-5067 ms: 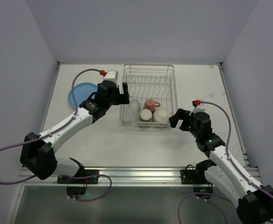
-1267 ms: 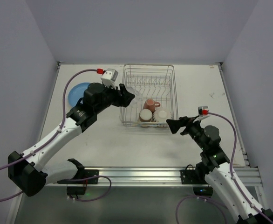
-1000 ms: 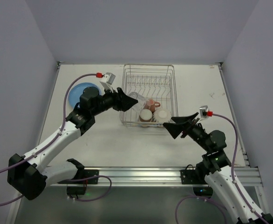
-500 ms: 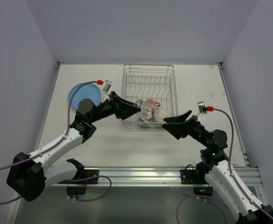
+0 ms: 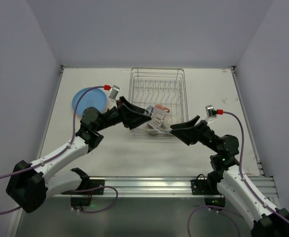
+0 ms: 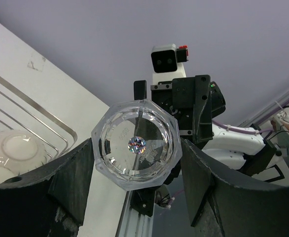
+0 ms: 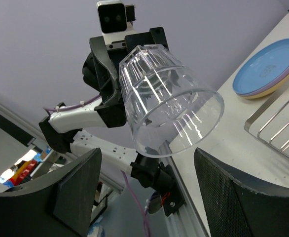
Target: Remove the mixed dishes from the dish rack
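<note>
Tumbler first: I see the clear glass held in the air on its side, over the near edge of the rack. The rack sits mid-table, toward the far edge. My left gripper clamps the glass at its base, one finger on each side, with the mouth pointing right. My right gripper faces that mouth with its jaws spread wide, close to the rim; I can't see any contact.

My left arm comes up from the near-left corner, elbow bent and forearm stretched rightward. My right arm rises from the near-right corner with its forearm aimed left.

A reddish cup and a cream bowl sit at the near end of the rack. The plates are stacked toward the far-left corner, blue on top.
</note>
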